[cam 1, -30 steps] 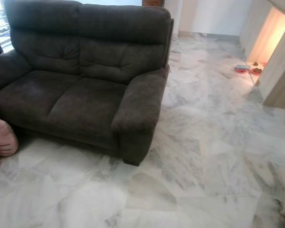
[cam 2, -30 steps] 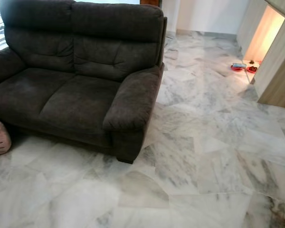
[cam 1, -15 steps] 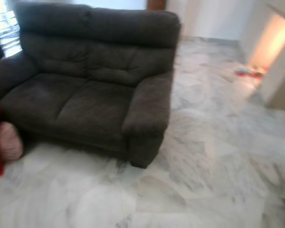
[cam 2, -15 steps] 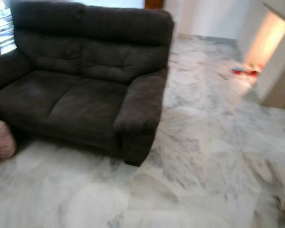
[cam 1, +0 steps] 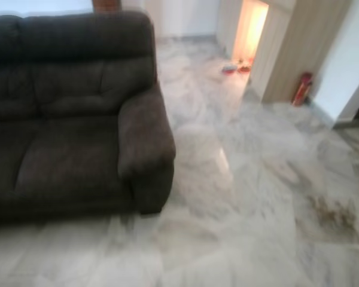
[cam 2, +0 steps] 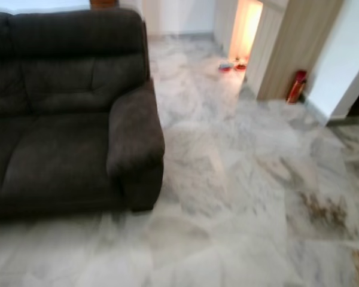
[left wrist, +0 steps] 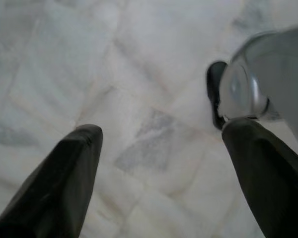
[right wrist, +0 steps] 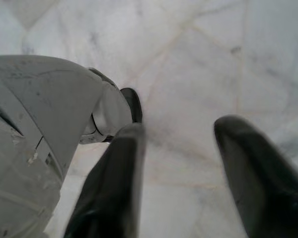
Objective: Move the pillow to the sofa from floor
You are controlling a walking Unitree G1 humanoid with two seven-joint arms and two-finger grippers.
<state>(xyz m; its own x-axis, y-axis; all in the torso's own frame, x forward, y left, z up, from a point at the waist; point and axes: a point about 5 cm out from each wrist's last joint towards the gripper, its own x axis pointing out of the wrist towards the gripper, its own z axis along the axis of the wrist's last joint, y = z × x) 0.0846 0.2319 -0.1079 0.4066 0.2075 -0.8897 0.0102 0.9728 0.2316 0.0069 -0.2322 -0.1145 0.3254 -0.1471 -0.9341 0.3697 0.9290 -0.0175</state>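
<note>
A dark grey two-seat sofa (cam 1: 66, 125) stands on the left of the eye views, its right armrest (cam 1: 145, 134) nearest the middle. Its seat cushions are bare. My left gripper (left wrist: 164, 144) hangs open above the marble floor, nothing between its black fingers (left wrist: 64, 178). My right gripper (right wrist: 181, 148) also hangs open over the floor, with nothing held. Beside each gripper a silver leg of mine (right wrist: 44, 129) shows.
White marble floor (cam 1: 245, 197) stretches to the right of the sofa. A wooden partition (cam 1: 299, 45) with a lit opening stands at the back, a red fire extinguisher (cam 1: 301, 88) beside it. Small red and blue dishes (cam 1: 234, 67) lie near the opening.
The camera has swung to the right: the sofa has slid left in the picture, the pink pillow and red thing at the left edge have gone from view, and the extinguisher has come in.
</note>
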